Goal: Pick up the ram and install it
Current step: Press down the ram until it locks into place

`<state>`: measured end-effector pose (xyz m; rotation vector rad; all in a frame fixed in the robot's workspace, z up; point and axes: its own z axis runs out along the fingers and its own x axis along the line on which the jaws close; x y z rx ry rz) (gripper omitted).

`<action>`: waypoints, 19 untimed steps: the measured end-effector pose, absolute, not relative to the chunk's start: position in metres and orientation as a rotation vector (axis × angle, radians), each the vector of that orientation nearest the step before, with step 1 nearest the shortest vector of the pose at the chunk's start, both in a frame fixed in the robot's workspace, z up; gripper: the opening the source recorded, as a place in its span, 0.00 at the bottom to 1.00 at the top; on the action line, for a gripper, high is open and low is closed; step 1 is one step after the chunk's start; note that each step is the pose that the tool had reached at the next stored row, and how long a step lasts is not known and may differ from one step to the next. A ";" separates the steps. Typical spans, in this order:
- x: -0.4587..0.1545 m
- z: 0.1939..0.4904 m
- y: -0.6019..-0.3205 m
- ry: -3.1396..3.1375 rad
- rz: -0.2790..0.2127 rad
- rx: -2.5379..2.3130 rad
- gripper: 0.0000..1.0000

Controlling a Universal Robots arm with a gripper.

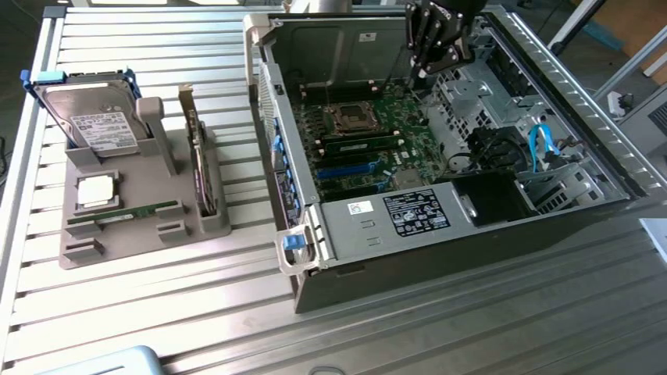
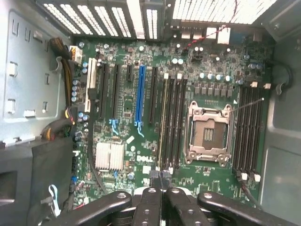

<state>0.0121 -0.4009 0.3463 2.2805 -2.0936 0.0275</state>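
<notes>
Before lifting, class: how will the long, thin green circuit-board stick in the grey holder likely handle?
Thin and narrow, the green stick probably feels light yet stiff. As a bare board it is likely fragile. Flat-sided, it should not roll in the grey holder.

We read a single word, the white "DELL" printed on the green motherboard [image 2: 127, 101], beside its silver finned heatsink [image 2: 109, 156]. The print on the black-and-white label of the grey metal power-supply box [image 1: 417, 212] is too small to read.
</notes>
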 end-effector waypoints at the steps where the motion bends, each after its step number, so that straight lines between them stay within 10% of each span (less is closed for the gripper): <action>1: 0.015 0.346 -0.401 -2.092 0.028 2.282 0.11; 19: 0.021 0.312 -0.401 -2.087 0.028 2.287 0.11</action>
